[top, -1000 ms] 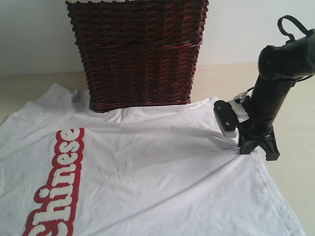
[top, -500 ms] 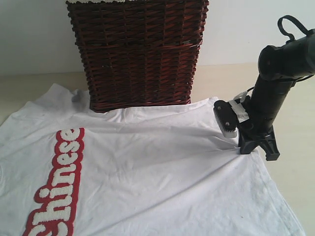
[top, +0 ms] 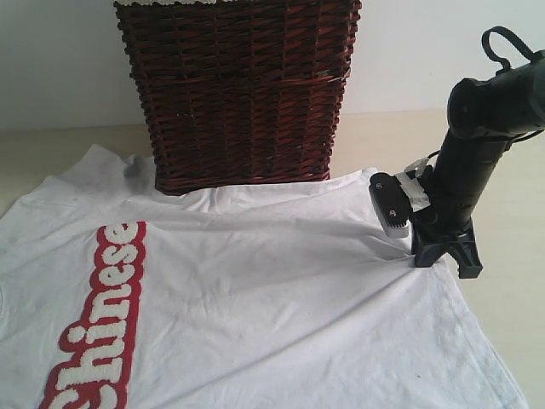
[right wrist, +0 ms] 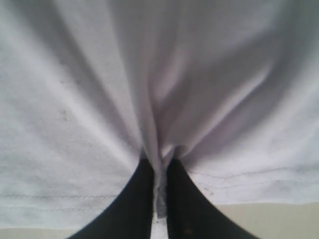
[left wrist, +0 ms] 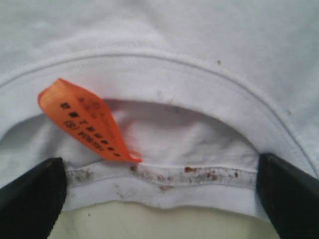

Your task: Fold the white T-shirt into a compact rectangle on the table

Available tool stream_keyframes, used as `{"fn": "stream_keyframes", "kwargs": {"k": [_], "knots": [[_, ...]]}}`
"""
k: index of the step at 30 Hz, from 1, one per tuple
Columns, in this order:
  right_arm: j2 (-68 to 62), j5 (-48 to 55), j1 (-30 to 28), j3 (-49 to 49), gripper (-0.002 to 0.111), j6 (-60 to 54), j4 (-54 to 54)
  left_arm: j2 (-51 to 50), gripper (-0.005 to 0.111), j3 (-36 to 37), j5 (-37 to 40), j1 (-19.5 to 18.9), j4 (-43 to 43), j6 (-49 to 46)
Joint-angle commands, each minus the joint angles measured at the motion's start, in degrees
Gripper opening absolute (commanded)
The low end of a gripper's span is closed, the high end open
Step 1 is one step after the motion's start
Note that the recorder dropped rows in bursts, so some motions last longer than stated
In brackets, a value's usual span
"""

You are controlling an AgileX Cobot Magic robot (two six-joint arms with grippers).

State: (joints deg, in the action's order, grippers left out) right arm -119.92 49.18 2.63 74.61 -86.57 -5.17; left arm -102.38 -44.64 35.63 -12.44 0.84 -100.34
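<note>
The right gripper (right wrist: 159,199) is clenched on a pinch of the white T-shirt (top: 281,290) at its hem, and cloth fans away from it in ridges. The left gripper (left wrist: 159,196) is released wide, astride the speckled collar (left wrist: 164,174), with the orange tag (left wrist: 87,122) just beyond. The shirt lies spread on the table (top: 511,230), its near part cut off. The top of the wicker basket (top: 238,94) is cropped.

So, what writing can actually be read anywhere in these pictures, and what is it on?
"Chinese": fuzzy white letters outlined in red, on the white T-shirt; the first letter is partly cut off by the picture's edge.
Black print on the orange tag at the collar: too blurred to read.
No writing shows on the wicker basket.
</note>
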Motion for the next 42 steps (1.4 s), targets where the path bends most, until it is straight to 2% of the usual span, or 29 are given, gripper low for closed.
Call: {"fn": "stream_keyframes", "kwargs": {"k": [1,13,15,17,19,20,21,22,23,24,25,28,30,31,35,42], "knots": [[0.0,-1.4,0.0,0.0,0.000,-0.4,-0.4,-1.3,0.105,1.0,-3.7,-0.2,0.4,0.1],[0.0,-1.4,0.0,0.0,0.000,-0.3,0.1,-1.3,0.105,1.1,-5.0,-0.2,0.4,0.1],[0.0,-1.4,0.0,0.0,0.000,-0.3,0.1,-1.3,0.103,1.1,-6.5,-0.2,0.4,0.8],[0.0,-1.4,0.0,0.0,0.000,-0.3,0.1,-1.3,0.096,1.1,-7.5,-0.2,0.4,2.0],[0.0,-1.4,0.0,0.0,0.000,-0.3,0.1,-1.3,0.084,1.1,-7.7,-0.2,0.4,2.0],[0.0,-1.4,0.0,0.0,0.000,-0.3,0.1,-1.3,0.067,1.1,-7.7,-0.2,0.4,1.9],[0.0,-1.4,0.0,0.0,0.000,-0.3,0.1,-1.3,0.057,1.1,-7.7,-0.2,0.4,1.9],[0.0,-1.4,0.0,0.0,0.000,-0.3,0.1,-1.3,0.038,1.1,-7.7,-0.2,0.4,1.9],[0.0,-1.4,0.0,0.0,0.000,-0.3,0.1,-1.3,0.028,1.1,-7.6,-0.2,0.4,1.9],[0.0,-1.4,0.0,0.0,0.000,-0.3,0.1,-1.3,0.008,1.1,-7.6,-0.2,0.4,2.6],[0.0,-1.4,0.0,0.0,0.000,-0.2,0.1,-1.3,0.000,1.1,-7.6,-0.2,0.5,3.8],[0.5,-2.2,0.0,0.0,0.000,9.0,7.2,-0.7,0.000,1.1,-7.6,1.5,4.9,7.5],[2.4,-2.6,0.0,0.0,0.000,12.7,9.3,1.1,0.000,1.1,-7.6,5.2,12.1,10.0],[3.8,-2.6,0.0,0.0,0.000,12.7,9.0,2.6,0.000,0.8,-7.7,6.7,14.2,15.6],[9.8,-1.5,0.0,0.0,0.000,13.8,8.3,10.8,0.000,-2.7,-7.5,7.2,13.9,28.7],[18.8,-1.0,0.0,0.0,0.000,16.3,5.7,24.2,0.000,-6.7,-8.4,6.9,13.9,36.8]]}}
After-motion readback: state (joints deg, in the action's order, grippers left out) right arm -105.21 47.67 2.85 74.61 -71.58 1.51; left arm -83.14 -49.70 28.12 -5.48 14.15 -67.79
